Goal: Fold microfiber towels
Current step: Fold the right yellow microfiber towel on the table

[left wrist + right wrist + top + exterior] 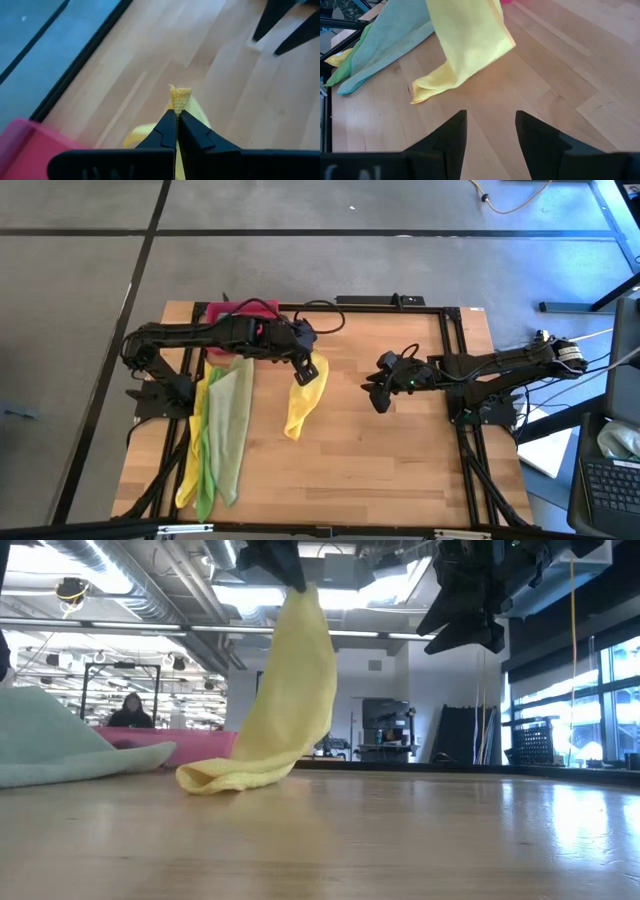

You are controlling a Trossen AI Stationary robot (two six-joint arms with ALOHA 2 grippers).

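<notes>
A yellow microfiber towel (303,402) hangs from my left gripper (306,367), which is shut on its top end above the middle of the table. Its lower end (225,778) lies crumpled on the wood. My right gripper (378,400) hovers to the right of the towel, open and holding nothing; in its wrist view the fingers (451,135) point toward the hanging towel (465,45). More towels, yellow, bright green and pale green, lie in a long pile (225,430) on the table's left side. My left gripper pinches the towel's top corner (179,97) between its two fingers, and a small bunched tip sticks out past them. The fingers slant down from the table's left. The towel hangs slack below them, its lower end (427,90) resting on the table.
A pink-red tray (238,310) stands at the far left of the table, behind my left arm. Bare wood lies in front of and between the grippers. A person (131,712) sits in the room far behind the table.
</notes>
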